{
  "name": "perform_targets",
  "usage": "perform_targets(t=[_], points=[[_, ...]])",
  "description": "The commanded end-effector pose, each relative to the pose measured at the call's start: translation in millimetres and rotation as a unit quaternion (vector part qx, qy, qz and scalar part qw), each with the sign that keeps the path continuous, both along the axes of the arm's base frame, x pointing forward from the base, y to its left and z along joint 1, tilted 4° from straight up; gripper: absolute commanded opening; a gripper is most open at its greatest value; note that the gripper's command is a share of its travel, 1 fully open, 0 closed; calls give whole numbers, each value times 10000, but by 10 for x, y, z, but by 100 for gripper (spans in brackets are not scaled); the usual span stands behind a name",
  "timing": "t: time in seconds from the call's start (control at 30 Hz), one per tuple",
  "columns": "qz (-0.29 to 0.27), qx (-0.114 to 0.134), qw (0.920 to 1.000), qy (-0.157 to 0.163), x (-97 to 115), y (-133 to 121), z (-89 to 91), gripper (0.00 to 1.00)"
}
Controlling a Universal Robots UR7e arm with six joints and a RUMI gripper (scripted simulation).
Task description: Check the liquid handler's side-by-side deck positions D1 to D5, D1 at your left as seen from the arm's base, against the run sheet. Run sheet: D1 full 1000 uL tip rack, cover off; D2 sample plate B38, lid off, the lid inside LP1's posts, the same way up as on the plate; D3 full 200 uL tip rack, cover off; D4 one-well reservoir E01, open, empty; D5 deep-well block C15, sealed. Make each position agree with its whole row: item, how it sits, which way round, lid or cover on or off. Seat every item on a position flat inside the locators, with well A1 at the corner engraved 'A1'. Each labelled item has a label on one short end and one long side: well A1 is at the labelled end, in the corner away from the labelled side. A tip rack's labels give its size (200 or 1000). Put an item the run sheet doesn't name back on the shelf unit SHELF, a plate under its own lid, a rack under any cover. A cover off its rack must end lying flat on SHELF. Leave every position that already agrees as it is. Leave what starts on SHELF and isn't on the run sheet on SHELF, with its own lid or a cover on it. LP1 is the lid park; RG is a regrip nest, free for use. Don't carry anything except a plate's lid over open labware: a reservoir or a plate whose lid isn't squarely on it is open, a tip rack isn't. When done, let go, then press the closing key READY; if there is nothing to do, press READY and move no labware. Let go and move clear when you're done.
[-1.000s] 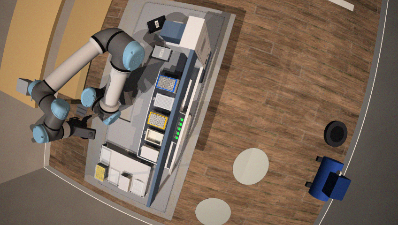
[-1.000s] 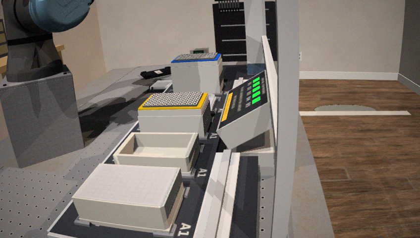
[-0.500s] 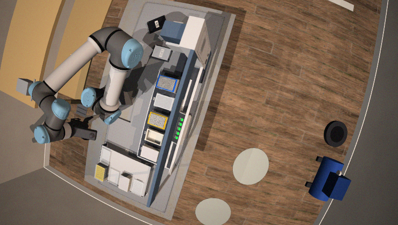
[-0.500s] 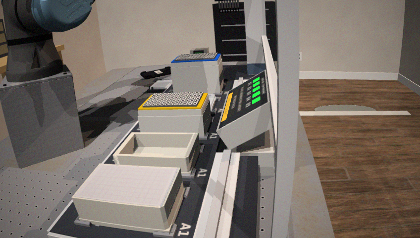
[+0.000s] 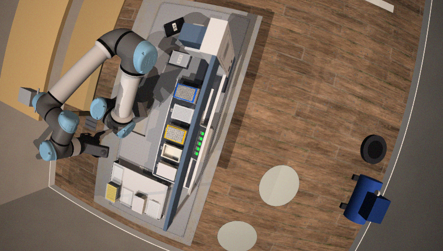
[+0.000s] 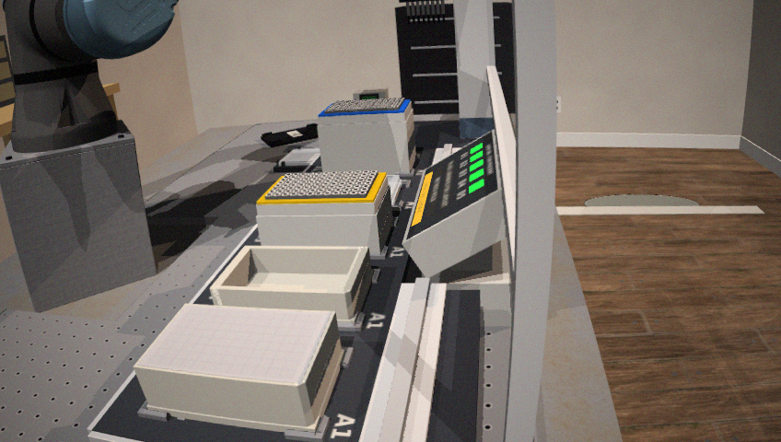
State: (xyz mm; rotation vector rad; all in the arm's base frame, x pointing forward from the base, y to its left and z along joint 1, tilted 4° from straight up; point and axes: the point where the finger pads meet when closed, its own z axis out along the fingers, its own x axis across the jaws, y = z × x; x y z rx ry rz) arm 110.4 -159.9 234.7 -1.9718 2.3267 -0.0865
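The deck row holds five items. A blue-trimmed tip rack [image 5: 185, 92] stands at one end, uncovered, and also shows in the exterior view [image 6: 366, 131]. Beside it lies a white plate [image 5: 182, 113], hidden in the exterior view. Then come a yellow-trimmed tip rack [image 5: 175, 133] [image 6: 323, 210], uncovered, an open empty reservoir [image 5: 172, 152] [image 6: 293, 279], and a sealed deep-well block [image 5: 166, 171] [image 6: 238, 364]. A lid [image 5: 179, 59] lies flat past the blue rack. My gripper [image 5: 104, 151] is open and empty, at the table's edge away from the deck.
The shelf unit [image 5: 136, 192] holds a yellow rack [image 5: 112, 191] and several white items. A control panel with green lights [image 6: 475, 167] stands behind the deck. A flat black item [image 5: 172, 28] lies at the far end. The arm's pedestal [image 6: 71, 218] stands beside the deck.
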Motion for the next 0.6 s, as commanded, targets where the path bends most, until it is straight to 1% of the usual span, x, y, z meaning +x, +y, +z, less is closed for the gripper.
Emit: perform_targets(t=[0.0, 0.57], points=[[-11, 115, 9997, 215, 681, -631, -361, 82], [-11, 115, 9997, 215, 761, -697, -402, 82]])
